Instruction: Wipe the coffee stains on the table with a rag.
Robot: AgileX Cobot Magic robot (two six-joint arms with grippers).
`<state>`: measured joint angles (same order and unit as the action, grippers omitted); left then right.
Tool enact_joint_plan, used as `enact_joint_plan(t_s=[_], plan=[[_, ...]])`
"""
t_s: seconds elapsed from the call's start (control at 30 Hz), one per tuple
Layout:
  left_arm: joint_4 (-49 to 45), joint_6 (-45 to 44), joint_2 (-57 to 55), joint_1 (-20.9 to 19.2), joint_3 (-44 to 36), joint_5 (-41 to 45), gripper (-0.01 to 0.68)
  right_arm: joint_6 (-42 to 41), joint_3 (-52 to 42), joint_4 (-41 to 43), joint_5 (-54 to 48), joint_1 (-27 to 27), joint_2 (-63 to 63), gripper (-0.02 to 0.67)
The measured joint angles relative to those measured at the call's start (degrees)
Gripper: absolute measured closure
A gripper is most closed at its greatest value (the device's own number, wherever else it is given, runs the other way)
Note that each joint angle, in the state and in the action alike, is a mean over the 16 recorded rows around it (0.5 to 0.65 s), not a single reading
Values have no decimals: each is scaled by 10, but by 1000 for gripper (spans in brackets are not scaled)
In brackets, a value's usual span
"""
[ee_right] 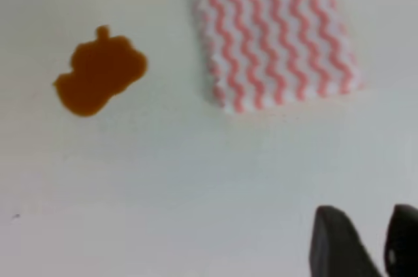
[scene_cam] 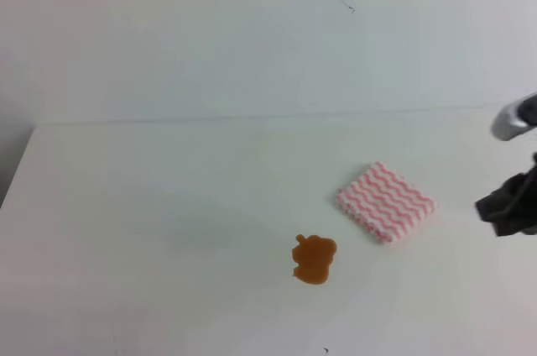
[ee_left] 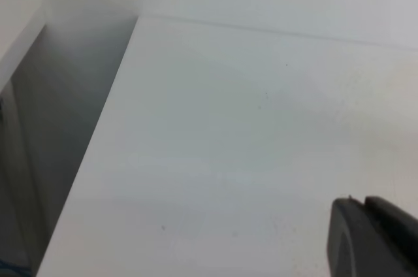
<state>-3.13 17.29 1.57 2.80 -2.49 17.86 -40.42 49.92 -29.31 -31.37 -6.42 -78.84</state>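
Rag (scene_cam: 386,201): flat on the table (scene_cam: 168,205), untouched.
Coffee stains (scene_cam: 314,259): near the rag's lower-left.
Right gripper (ee_right: 369,241): fingers slightly apart, empty, short of the rag.
Left gripper (ee_left: 372,238): cannot tell.

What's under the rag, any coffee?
The rag lies flat on the table, apart from the coffee stain. No brown shows along its edges; whatever is beneath the cloth is hidden.

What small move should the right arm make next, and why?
Probably bring the right tool forward over the rag and lower it to grasp. The rag lies flat and untouched on the table, apart from the coffee stain, which is still unwiped; the tool holds nothing.
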Motion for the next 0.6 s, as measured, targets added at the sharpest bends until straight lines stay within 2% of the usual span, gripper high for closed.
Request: enact_joint_plan(t_s=[0.3, 0.4, 0.6], plan=[[0, 0, 0, 0, 0, 0, 672, -62, 138, 1, 2, -81, -188, 291], [0, 0, 0, 0, 0, 0, 672, -62, 193, 16, 0, -95, -249, 263], [0, 0, 0, 0, 0, 0, 672, -48, 296, 61, -21, -108, -358, 251]])
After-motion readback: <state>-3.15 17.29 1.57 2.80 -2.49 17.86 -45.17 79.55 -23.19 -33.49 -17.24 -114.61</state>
